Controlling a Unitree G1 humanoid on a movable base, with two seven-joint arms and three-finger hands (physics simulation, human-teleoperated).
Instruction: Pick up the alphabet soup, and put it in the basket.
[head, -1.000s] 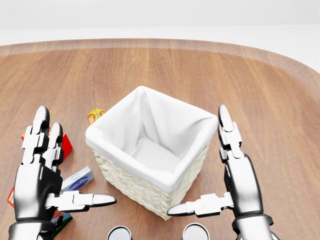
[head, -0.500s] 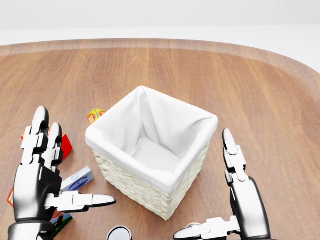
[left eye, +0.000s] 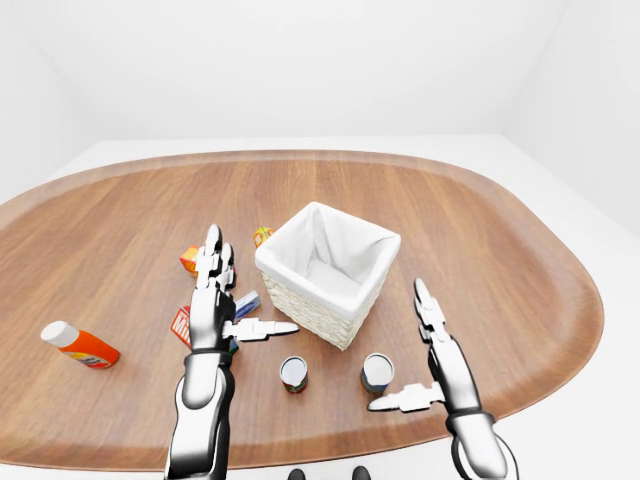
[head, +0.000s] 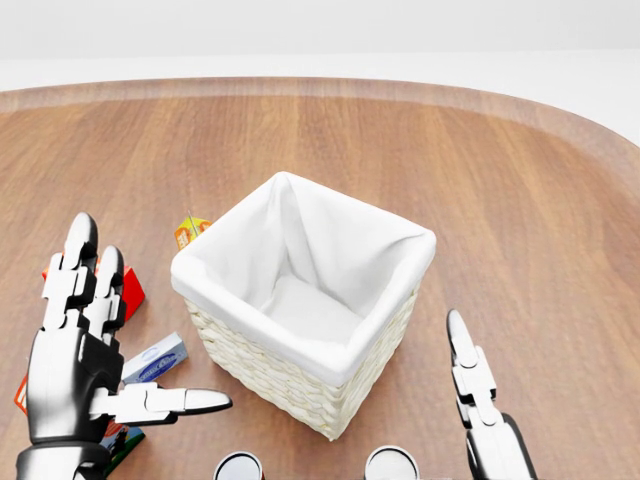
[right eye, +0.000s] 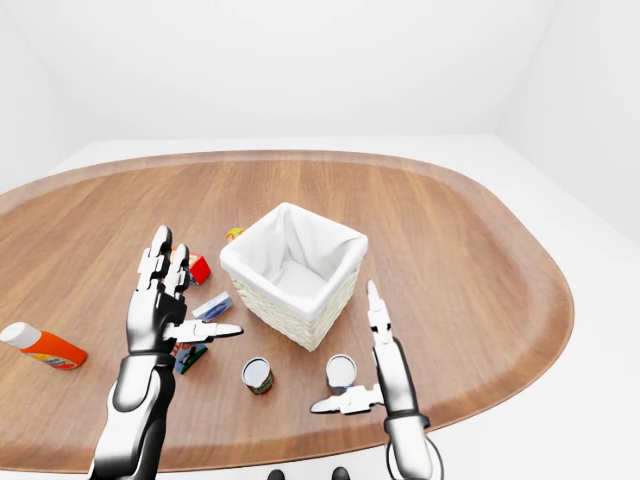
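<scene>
The wicker basket with a white liner stands in the middle of the head view. Two small cans stand below it, the left can and the right can; their labels are too small to tell which is the alphabet soup. My right hand is open, fingers straight and thumb out, just right of the right can and not touching it. In the head view only its fingers show. My left hand is open and empty, left of the basket, above several small boxes.
An orange bottle lies at the far left. A red box, a blue-and-white box and a yellow-orange carton lie left of the basket. The round wooden table's edge curves far behind my right hand.
My right hand has drawn down and back toward the bottom of the head view; its thumb has left that view and the right can shows again. The left hand has not moved.
</scene>
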